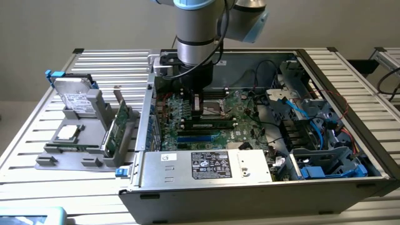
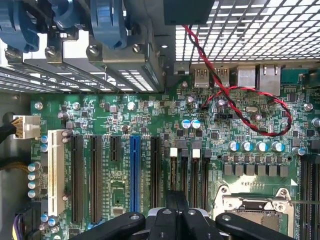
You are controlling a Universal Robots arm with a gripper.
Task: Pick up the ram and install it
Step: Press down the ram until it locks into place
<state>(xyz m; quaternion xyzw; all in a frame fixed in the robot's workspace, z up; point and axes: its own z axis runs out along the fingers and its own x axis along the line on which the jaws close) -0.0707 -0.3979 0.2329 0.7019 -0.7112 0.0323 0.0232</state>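
Note:
The ram (image 1: 206, 125) is a long, thin, dark-chipped stick with green ends. It lies along a slot on the motherboard (image 1: 242, 104) inside the open computer case (image 1: 206, 187), just behind a blue slot strip (image 1: 198, 138). My gripper (image 1: 198, 108) hangs inside the case just behind the ram, over the processor socket (image 2: 255, 202). In the wrist view my gripper (image 2: 176, 200) has its black fingers (image 2: 172, 197) closed together with nothing between them. Below them is the green motherboard (image 2: 115, 115) with its black and blue expansion slots.
A twisted red-and-black wire (image 2: 250, 107) loops over the board near the rear ports. Blue cables and drive cages (image 1: 319, 140) crowd the case at the exterior view's right. A grey stand (image 1: 75, 150) at the exterior view's left holds a hard drive (image 1: 75, 96) and a green expansion card (image 1: 117, 129).

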